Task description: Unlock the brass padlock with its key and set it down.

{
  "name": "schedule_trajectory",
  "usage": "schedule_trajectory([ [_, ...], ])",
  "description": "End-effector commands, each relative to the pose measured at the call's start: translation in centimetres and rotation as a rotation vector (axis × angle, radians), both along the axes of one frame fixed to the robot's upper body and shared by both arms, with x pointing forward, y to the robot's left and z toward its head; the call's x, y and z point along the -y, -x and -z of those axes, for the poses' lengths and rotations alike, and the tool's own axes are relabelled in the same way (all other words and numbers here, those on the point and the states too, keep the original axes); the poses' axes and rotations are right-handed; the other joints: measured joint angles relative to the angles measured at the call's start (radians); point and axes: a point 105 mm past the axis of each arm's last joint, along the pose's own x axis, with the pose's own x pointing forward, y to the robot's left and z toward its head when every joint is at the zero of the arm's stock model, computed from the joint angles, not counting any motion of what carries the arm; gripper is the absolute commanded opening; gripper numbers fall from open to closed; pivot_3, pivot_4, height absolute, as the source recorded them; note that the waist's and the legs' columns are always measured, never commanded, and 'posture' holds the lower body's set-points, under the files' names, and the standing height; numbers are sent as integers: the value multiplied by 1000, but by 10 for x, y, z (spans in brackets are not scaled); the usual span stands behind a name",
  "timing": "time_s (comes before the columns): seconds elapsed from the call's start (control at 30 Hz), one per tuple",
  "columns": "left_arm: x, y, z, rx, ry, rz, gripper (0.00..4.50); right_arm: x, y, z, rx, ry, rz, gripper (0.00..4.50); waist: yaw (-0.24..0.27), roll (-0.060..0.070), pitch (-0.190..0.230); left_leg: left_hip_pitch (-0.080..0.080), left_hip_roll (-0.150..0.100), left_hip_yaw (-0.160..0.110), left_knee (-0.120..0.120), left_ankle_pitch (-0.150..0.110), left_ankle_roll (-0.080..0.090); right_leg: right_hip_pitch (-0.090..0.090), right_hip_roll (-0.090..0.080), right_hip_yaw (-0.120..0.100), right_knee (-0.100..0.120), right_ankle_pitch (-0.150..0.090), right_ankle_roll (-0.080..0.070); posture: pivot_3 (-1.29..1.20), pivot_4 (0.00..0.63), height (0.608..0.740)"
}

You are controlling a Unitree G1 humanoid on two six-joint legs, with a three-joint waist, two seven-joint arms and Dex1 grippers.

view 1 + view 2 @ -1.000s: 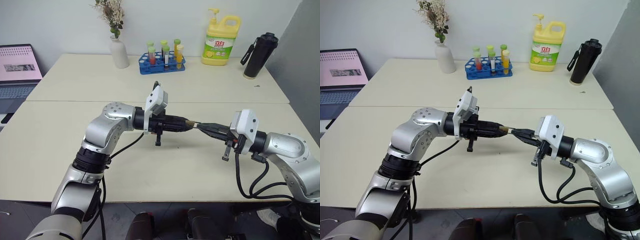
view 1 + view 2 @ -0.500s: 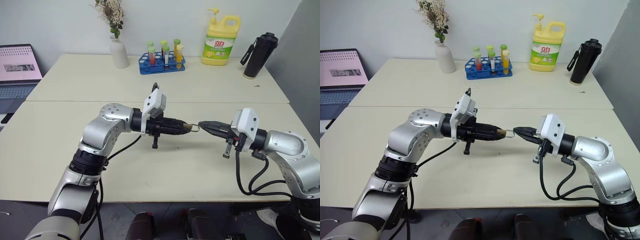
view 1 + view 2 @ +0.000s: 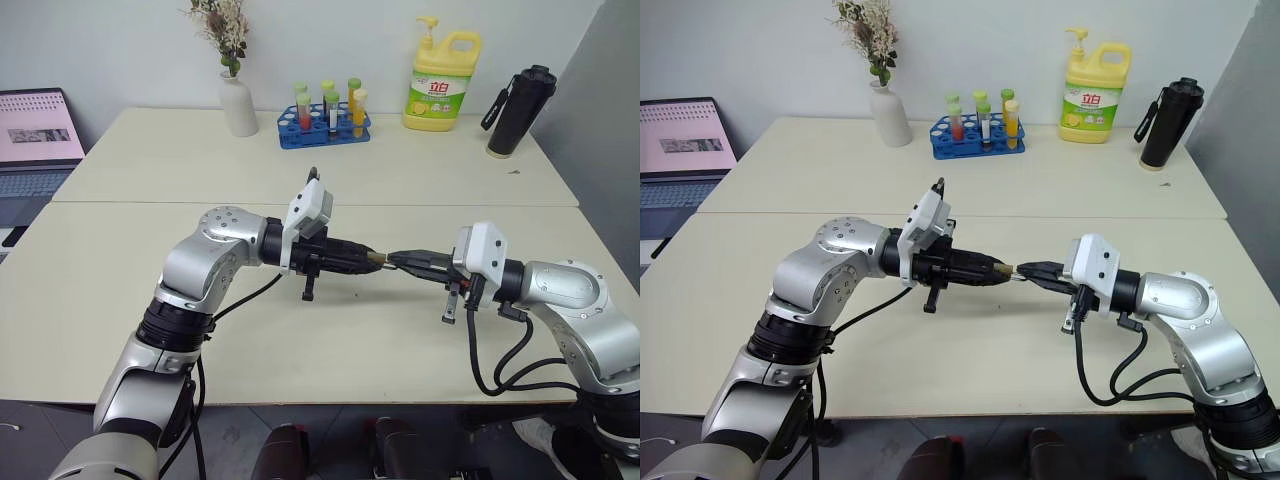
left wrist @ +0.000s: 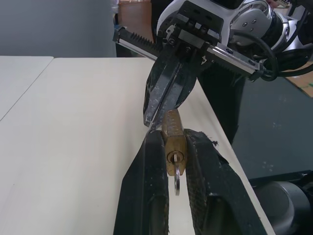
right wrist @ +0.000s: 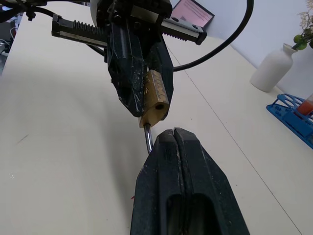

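Note:
The small brass padlock (image 4: 174,139) is pinched between the two black fingers of my left gripper (image 4: 173,134), which is shut on it and points toward my right arm above the table (image 3: 330,330). The key (image 4: 176,159) sits in the keyhole on the end facing the left wrist, and its ring hangs below. The thin silvery shackle (image 5: 146,136) sticks out of the far end. My right gripper (image 5: 171,132) is shut, and its tips meet the shackle alongside one finger. Whether it pinches the shackle I cannot tell. In the head views the two grippers meet tip to tip at the padlock (image 3: 379,262).
Along the far table edge stand a white vase with dried flowers (image 3: 238,102), a blue rack of test tubes (image 3: 325,126), a yellow detergent bottle (image 3: 443,85) and a black bottle (image 3: 518,110). A laptop (image 3: 35,135) is at the far left. A seam (image 3: 150,202) crosses the table.
Half a second ago the right gripper's tips stood a little off the padlock, with the shackle showing between. They are back close against it now. The left gripper keeps its hold.

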Motion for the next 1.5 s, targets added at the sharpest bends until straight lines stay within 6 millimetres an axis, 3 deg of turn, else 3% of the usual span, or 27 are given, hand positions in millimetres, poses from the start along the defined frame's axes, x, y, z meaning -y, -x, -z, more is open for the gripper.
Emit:
schedule_trajectory([
  [0.03,2,7,-9,19,23,36,163,-2,2,-6,34,21,-25,0,0,0,0,0,0,0,0,0,0,0,0,0,0,0,0,0,150,740],
  [0.6,0,13,-7,-11,10,59,163,3,-5,-2,20,43,-26,0,0,0,0,0,0,0,0,0,0,0,0,0,0,0,0,0,150,740],
  [1.5,0,15,-7,-61,26,64,163,-2,11,9,-59,40,-99,0,0,0,0,0,0,0,0,0,0,0,0,0,0,0,0,0,150,740],
])
